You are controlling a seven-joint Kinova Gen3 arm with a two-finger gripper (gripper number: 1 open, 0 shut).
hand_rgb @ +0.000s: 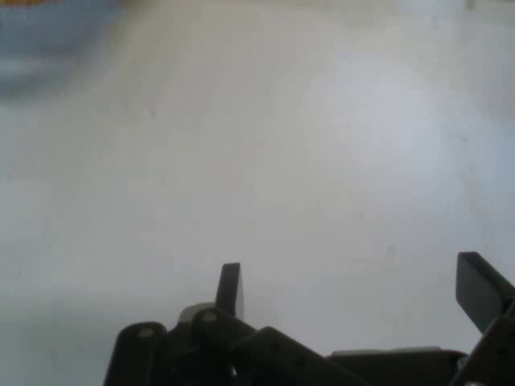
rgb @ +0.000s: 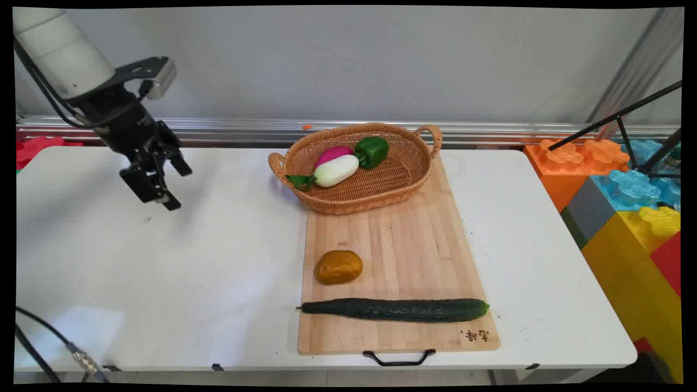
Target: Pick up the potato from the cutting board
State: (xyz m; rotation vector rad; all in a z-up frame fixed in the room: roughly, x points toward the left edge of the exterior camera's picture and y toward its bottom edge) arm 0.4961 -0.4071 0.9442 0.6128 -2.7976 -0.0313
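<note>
The desk (rgb: 163, 283) is the biggest thing under me, white and bare below my jaws, and I hang above its far left part with nothing between my fingers: the jaws (rgb: 163, 182) stand wide apart and hold nothing, which the hand view confirms, one fingertip rising left of centre and the other at the right edge with only plain desk between them. Well off to the side of my jaws, toward the middle of the desk, lies the wooden cutting board (rgb: 414, 245), set lengthwise with its black handle hanging over the near edge, so it serves as a flat bed for the food. On its far end sits the wicker basket (rgb: 405, 182), whose raised wall keeps its rounded contents from rolling. Farther from my jaws, across the board's near end, lies the long cucumber (rgb: 395, 309), flat and crosswise. In the basket a white eggplant-shaped vegetable (rgb: 336, 170) leans against a magenta one (rgb: 333, 154), with a green pepper (rgb: 372, 151) beside them. A brown potato-like lump (rgb: 338, 267) rests on the board between basket and cucumber. Only the main view shows any of this food; the hand view gives me blank desk and my own fingers.
</note>
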